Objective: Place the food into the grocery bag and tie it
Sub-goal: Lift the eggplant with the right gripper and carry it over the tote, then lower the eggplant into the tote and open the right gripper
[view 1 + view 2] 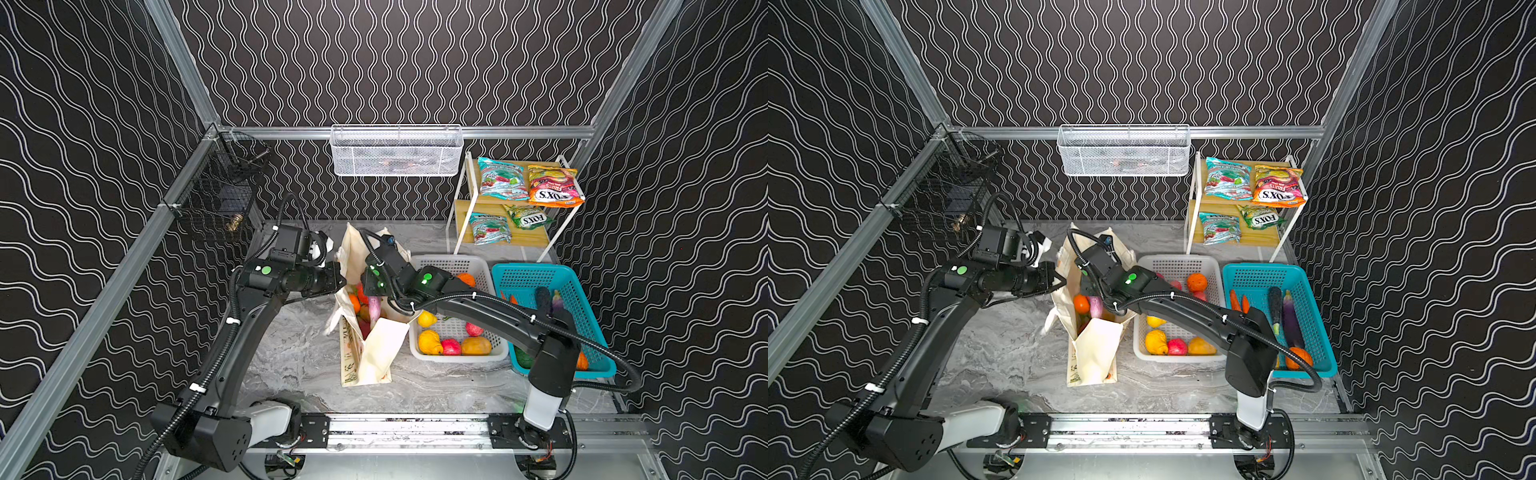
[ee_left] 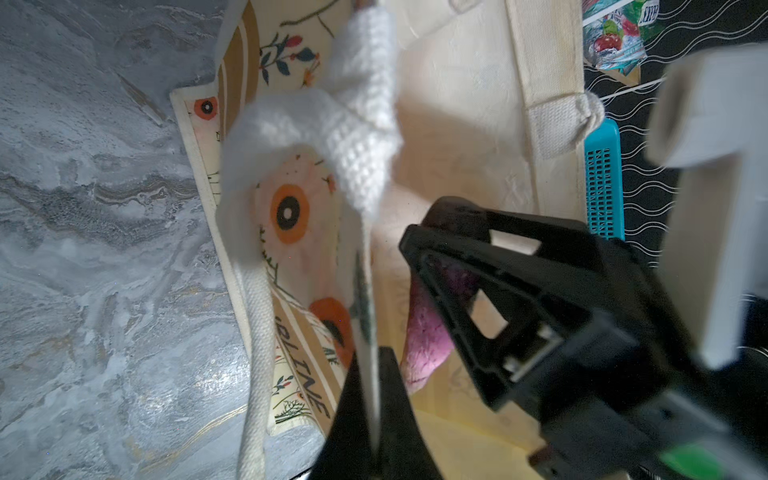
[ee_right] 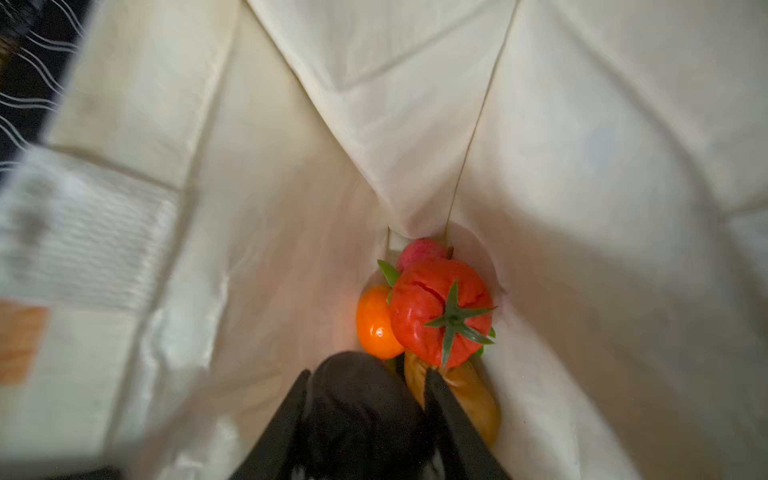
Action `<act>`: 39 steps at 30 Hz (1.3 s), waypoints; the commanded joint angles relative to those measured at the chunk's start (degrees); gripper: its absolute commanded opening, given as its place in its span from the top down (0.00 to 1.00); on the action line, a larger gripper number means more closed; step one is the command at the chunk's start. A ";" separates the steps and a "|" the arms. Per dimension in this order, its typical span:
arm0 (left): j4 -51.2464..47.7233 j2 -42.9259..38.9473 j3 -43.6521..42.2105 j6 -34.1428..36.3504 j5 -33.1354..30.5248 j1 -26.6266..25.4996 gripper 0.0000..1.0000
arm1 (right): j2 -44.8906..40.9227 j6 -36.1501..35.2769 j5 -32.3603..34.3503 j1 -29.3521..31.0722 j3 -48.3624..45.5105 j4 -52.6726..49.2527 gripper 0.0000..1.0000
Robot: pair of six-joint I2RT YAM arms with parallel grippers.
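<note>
Nearest us lies the grey marbled tabletop (image 1: 299, 361). On it we list one grocery bag (image 1: 376, 353) of cream canvas, upright with its mouth gaping. Its tan band shows the letters "LINE" beside orange flowers.

We enter the left gripper (image 2: 372, 374) with fingers clenched on the bag's rim. The right gripper (image 3: 368, 374) is down inside the bag, its fingers clamped on a dark lump (image 3: 357, 409) too blurred to name.

On the bag's floor we see a tomato (image 3: 440, 316), an orange (image 3: 374, 324), a pink-red fruit and a yellow-tan one.

Just right of the bag stands a white basket (image 1: 457, 356) of fruit, with a teal basket (image 1: 590, 320) beside it.

Farther back is a shelf (image 1: 532, 237):
- an orange packet (image 1: 555, 187) reading "FOX'S" and "FRUITS"
- a green packet (image 1: 528, 217) reading "FOX'S"
- two teal packets (image 1: 500, 178), print unreadable

Farthest, a wire basket (image 1: 397, 151) hangs on the back rail.
</note>
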 commanded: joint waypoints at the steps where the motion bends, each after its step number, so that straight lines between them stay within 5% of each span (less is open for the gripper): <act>1: 2.42 -0.17 0.19 -0.36 1.72 0.00 1.00 | 3.36 1.04 -2.02 0.05 1.25 1.26 0.63; 18: 1.28 -1.24 0.36 0.45 0.85 -0.03 1.00 | 14.81 -0.18 -3.68 -1.26 4.16 -0.72 0.46; 24: 1.19 -1.37 0.06 0.57 0.68 0.05 1.00 | 15.34 -1.80 -2.35 -1.44 5.96 -3.70 0.28; 29: 1.49 -1.19 -0.59 0.48 0.33 0.00 1.00 | 13.21 -3.87 -1.84 -1.35 6.78 -4.22 0.02; 39: 1.40 -0.23 -0.08 0.19 0.42 0.01 1.00 | 3.17 -6.33 3.04 -1.44 7.93 -6.91 0.01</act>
